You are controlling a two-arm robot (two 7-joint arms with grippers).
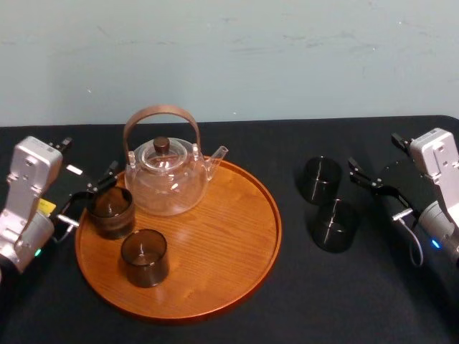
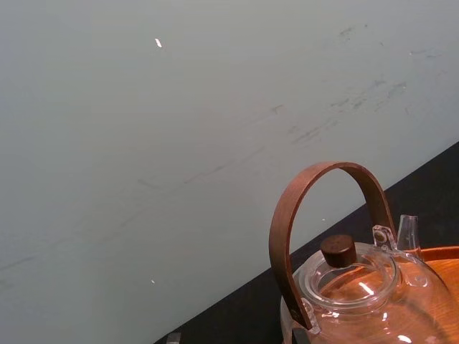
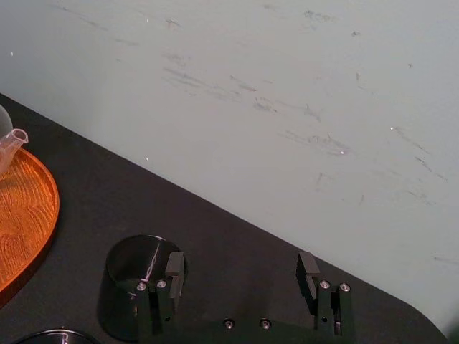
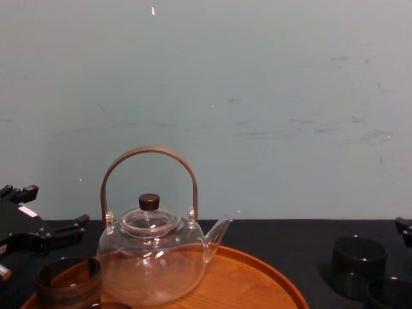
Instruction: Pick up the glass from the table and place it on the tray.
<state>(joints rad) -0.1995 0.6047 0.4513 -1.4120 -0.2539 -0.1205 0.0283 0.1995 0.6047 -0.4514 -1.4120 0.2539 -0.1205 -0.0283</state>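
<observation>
The round orange-brown tray (image 1: 244, 272) lies left of centre and carries a clear glass teapot (image 1: 165, 179) and two dark glasses, one (image 1: 111, 212) at its left rim and one (image 1: 144, 257) nearer the front. Two more dark glasses (image 1: 320, 179) (image 1: 334, 225) stand on the black table to the right. My left gripper (image 1: 90, 197) is open at the tray's left edge, its fingers just left of the rim glass (image 4: 67, 280), not touching it. My right gripper (image 1: 380, 192) is open, right of the table glasses; the far glass (image 3: 140, 276) stands beyond one finger (image 3: 174, 271).
The teapot's tall brown handle (image 2: 323, 215) arches high above its lid (image 4: 149, 201). A pale wall (image 4: 257, 96) closes off the back of the black table (image 1: 373, 301). The tray's right half is bare wood (image 1: 229, 236).
</observation>
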